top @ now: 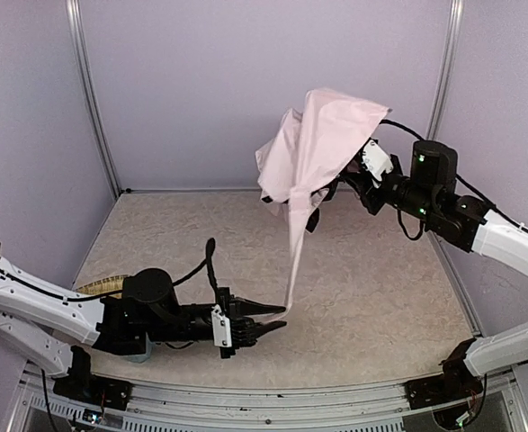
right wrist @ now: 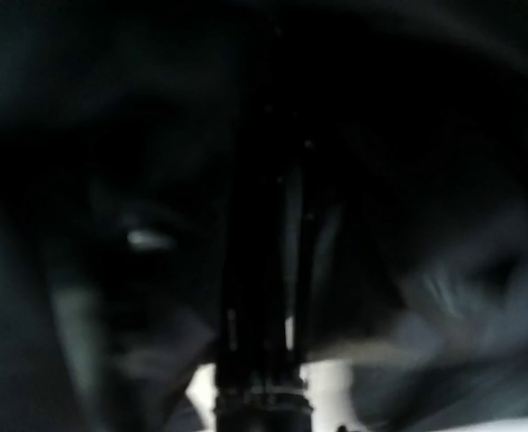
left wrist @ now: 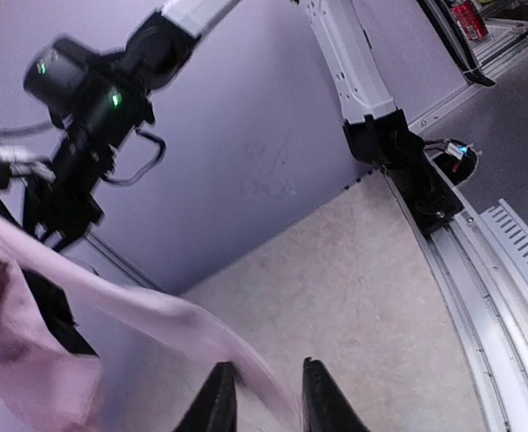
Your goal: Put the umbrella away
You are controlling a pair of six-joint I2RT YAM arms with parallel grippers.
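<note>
The umbrella (top: 313, 148) hangs in the air at the back right, its pale pink fabric draped and its black lining showing underneath. My right gripper (top: 352, 183) is at its black underside and holds it up; the right wrist view shows only the dark lining and the thin black shaft (right wrist: 259, 297) close up. A taut pink strip of fabric (top: 293, 261) runs down to my left gripper (top: 277, 317), high over the table near the front. In the left wrist view the strip (left wrist: 201, 337) passes between the narrowly spaced fingers (left wrist: 217, 405) of that gripper (left wrist: 264, 396).
A tan woven object (top: 100, 286) lies behind my left arm at the front left. Purple walls and metal posts (top: 91, 99) enclose the beige table (top: 371, 297). The right arm's base (left wrist: 412, 171) stands at the table's rail.
</note>
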